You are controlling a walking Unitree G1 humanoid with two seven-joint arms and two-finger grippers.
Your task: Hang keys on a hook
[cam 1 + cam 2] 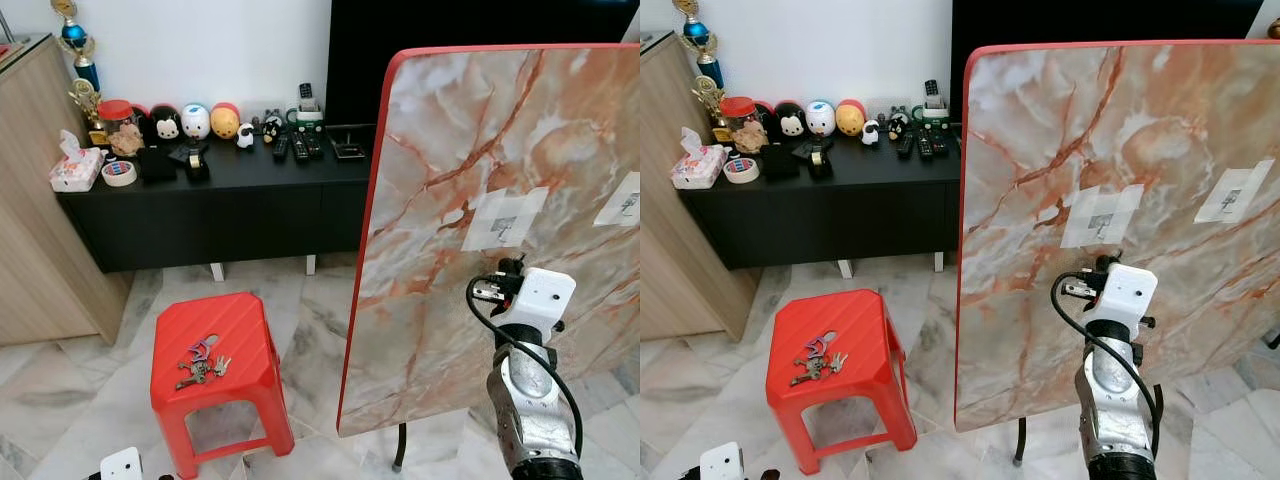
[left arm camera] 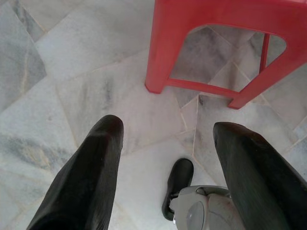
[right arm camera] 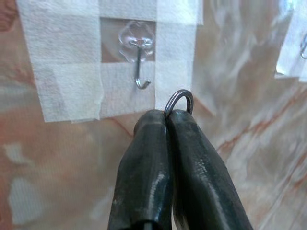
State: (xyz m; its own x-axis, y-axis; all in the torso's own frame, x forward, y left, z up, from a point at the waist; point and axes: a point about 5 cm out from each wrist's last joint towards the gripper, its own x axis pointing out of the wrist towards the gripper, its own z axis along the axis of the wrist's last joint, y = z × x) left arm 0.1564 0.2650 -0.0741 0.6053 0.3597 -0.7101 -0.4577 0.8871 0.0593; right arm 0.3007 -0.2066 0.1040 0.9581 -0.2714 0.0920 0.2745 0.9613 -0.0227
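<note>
The right gripper [image 3: 168, 120] is pinched shut on a key ring [image 3: 179, 101], just below and beside the hook [image 3: 139, 67] taped to the upright marbled board [image 1: 480, 150]. Lift the ring's opening over the hook tip, then lower. The right arm reaches forward, raised. More keys [image 1: 201, 362], probably another bunch, lie on the red stool [image 1: 255, 330]. The left gripper [image 2: 168, 143] hangs open well above the floor [image 2: 62, 86].

The right gripper [image 3: 168, 117] was raised just below the hook [image 3: 139, 67], fingers pinched together on a key ring [image 3: 179, 99]; the left gripper [image 2: 168, 143] hung low, fingers spread.
</note>
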